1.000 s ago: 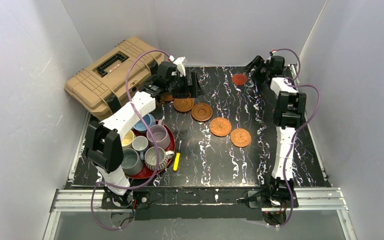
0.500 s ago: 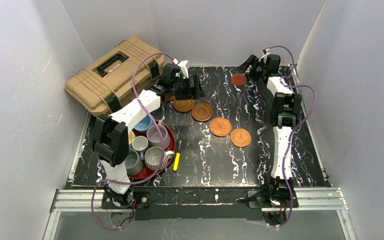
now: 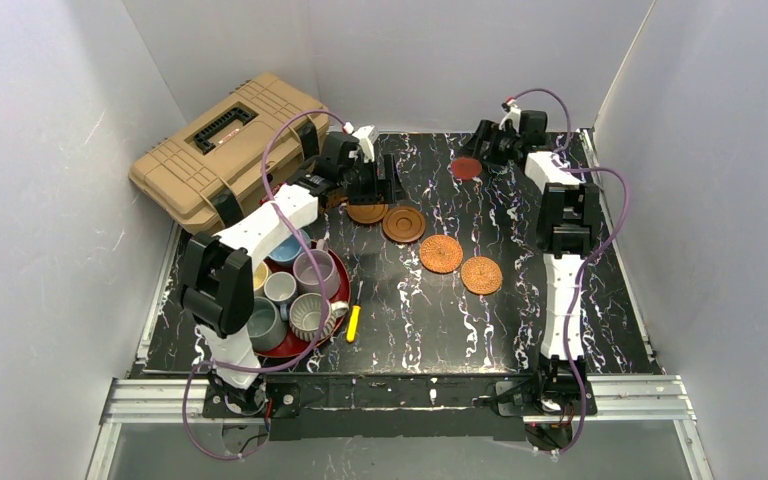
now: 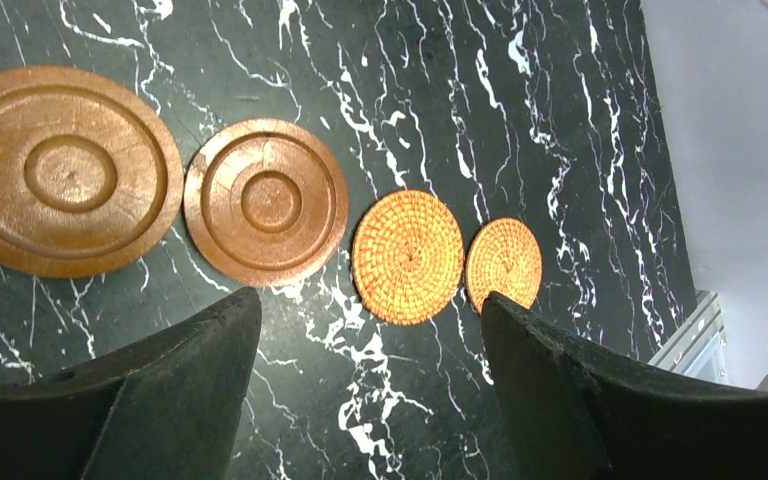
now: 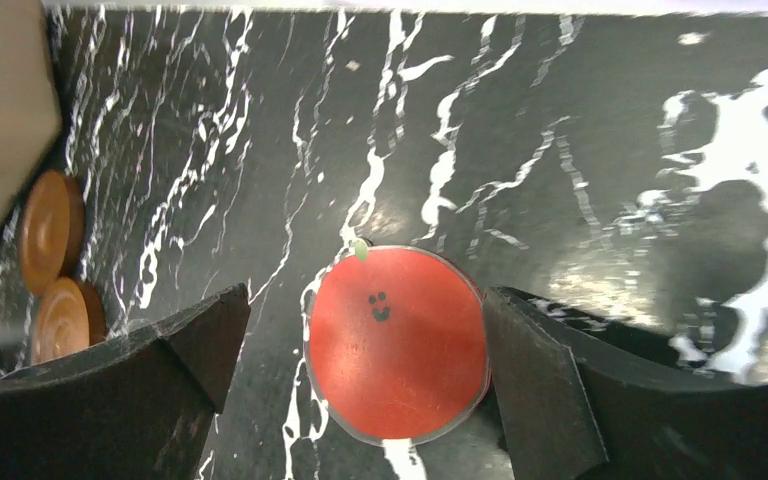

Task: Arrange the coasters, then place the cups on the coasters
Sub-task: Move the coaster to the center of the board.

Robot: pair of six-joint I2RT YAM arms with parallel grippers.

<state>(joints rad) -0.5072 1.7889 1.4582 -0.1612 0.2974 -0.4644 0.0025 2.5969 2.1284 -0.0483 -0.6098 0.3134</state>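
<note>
Two dark brown wooden coasters (image 4: 70,170) (image 4: 265,202) and two orange woven coasters (image 4: 407,256) (image 4: 503,264) lie in a row on the black marbled table. My left gripper (image 4: 368,297) hangs open above them, holding nothing. In the top view it (image 3: 378,186) is just behind the wooden coasters (image 3: 367,212). At the back, the flat red coaster (image 5: 397,340) lies between the open fingers of my right gripper (image 5: 365,295), its edge against the right finger (image 5: 540,380). Several cups (image 3: 317,270) stand on a red tray (image 3: 343,287) at the left.
A tan toolbox (image 3: 225,150) sits at the back left corner, partly over the table edge. A yellow-handled tool (image 3: 354,322) lies just right of the tray. White walls close in the table on three sides.
My right gripper has swung left along the back edge, and the red coaster has slid left and a little nearer with it. My left gripper's fingers have narrowed slightly.
</note>
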